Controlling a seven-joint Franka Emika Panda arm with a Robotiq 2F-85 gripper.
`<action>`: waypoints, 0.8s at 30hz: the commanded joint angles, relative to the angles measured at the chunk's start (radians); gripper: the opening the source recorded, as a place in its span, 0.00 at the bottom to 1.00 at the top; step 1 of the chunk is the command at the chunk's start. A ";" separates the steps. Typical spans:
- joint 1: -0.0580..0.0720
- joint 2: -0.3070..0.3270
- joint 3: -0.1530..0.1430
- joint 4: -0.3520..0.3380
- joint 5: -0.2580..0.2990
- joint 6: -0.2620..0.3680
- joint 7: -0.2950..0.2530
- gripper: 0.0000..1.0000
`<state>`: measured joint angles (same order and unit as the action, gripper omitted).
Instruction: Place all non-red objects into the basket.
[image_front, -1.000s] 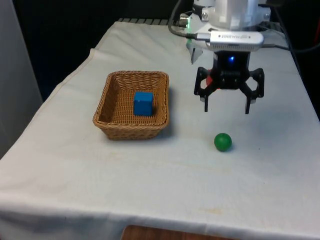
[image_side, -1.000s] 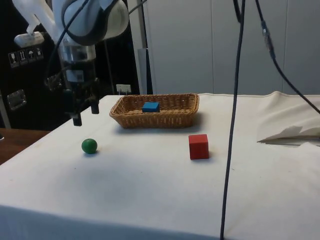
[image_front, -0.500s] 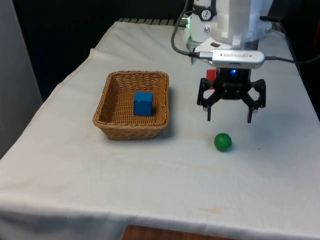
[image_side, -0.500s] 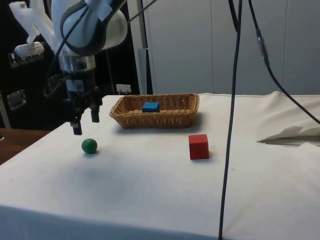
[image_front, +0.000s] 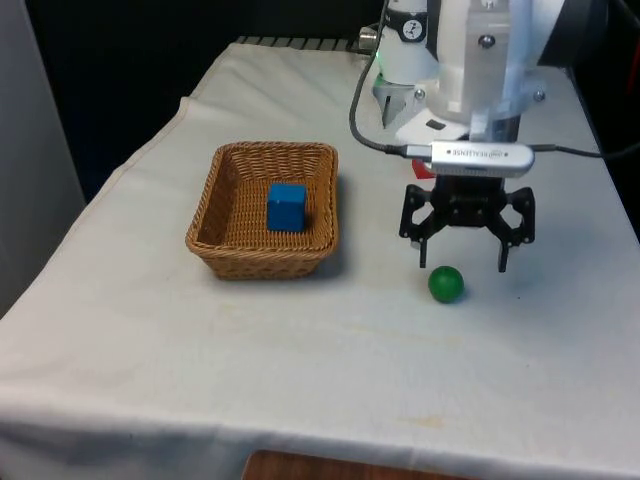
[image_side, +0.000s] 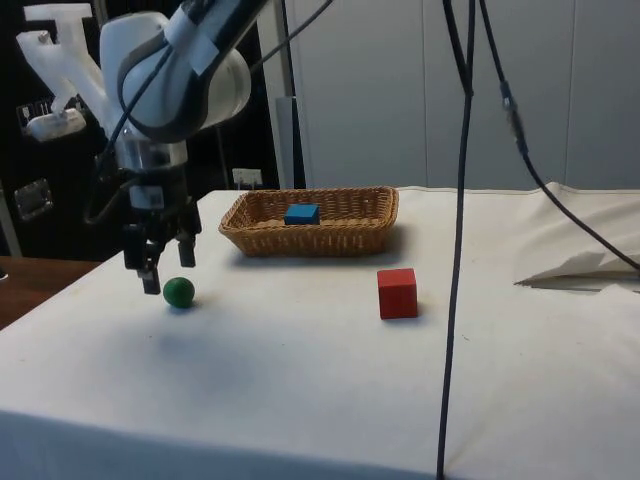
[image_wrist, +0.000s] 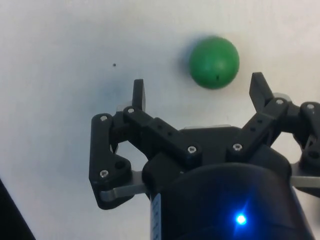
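Hand (image_front: 463, 267) spread wide, gripping nothing, low over the counter (image_front: 300, 340) just behind the green ball (image_front: 446, 284). Blue cube (image_front: 286, 207) sits in the wicker basket (image_front: 215, 235); red cube (image_side: 397, 293) on the cloth, well apart.

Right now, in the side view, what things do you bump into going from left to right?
End effector → green ball → basket holding the blue cube → red cube.
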<state>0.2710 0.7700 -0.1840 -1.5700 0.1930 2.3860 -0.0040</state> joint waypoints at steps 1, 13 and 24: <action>-0.005 0.008 0.005 0.009 0.006 -0.002 -0.003 1.00; -0.013 0.038 -0.006 0.037 0.001 -0.009 -0.010 1.00; -0.012 0.042 -0.024 0.038 -0.001 -0.008 -0.016 1.00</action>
<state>0.2590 0.8120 -0.2080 -1.5320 0.1920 2.3780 -0.0200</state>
